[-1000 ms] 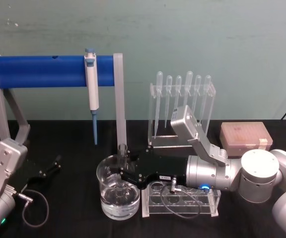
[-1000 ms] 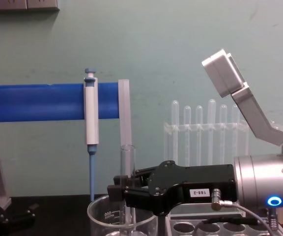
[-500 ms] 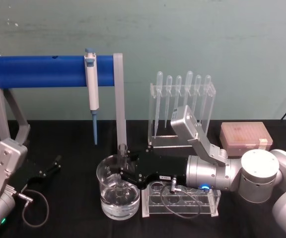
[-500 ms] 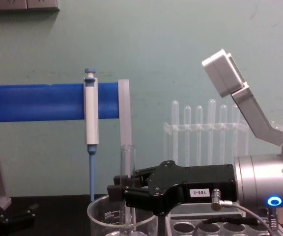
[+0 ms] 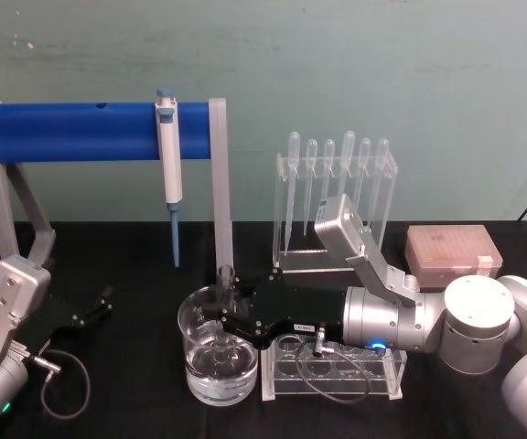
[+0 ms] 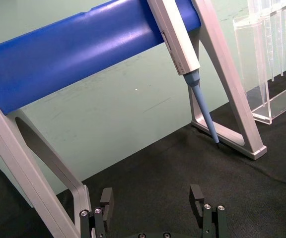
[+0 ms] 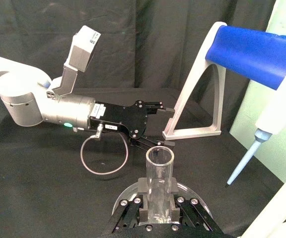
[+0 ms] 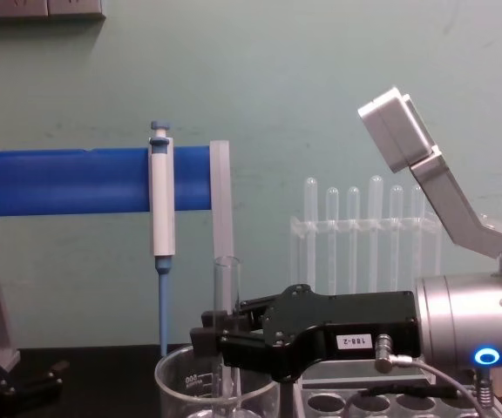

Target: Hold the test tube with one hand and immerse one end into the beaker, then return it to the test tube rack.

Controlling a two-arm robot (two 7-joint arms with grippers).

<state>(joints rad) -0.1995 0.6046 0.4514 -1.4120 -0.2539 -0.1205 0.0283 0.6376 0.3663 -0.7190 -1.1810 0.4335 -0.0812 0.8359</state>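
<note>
**Asker:** Starting from your left, what is each hand doing?

**Me:** My left gripper (image 6: 150, 210) lies parked on the black table (image 5: 135, 265), fingers spread wide with nothing between them, well away from the work. It sits in front of the blue bar stand (image 5: 90, 131) where the pipettor (image 5: 168, 165) hangs.

**Asker:** And the test tube?

**Me:** The test tube (image 8: 226, 296) stands upright, open rim uppermost, with its lower part down inside the beaker (image 5: 216, 357). My right gripper (image 8: 220, 338) is clamped on it, reaching in level from the right. I can't tell how deep the closed end sits in the liquid.

**Asker:** What does the next move turn on?

**Me:** The test tube rack (image 5: 337, 370) stands just right of the beaker, under my right wrist. I judge the tube must rise along its own long axis until it clears the glass rim, then go right. The room above looks open, and the pipette rack (image 5: 337, 197) stands behind.
</note>
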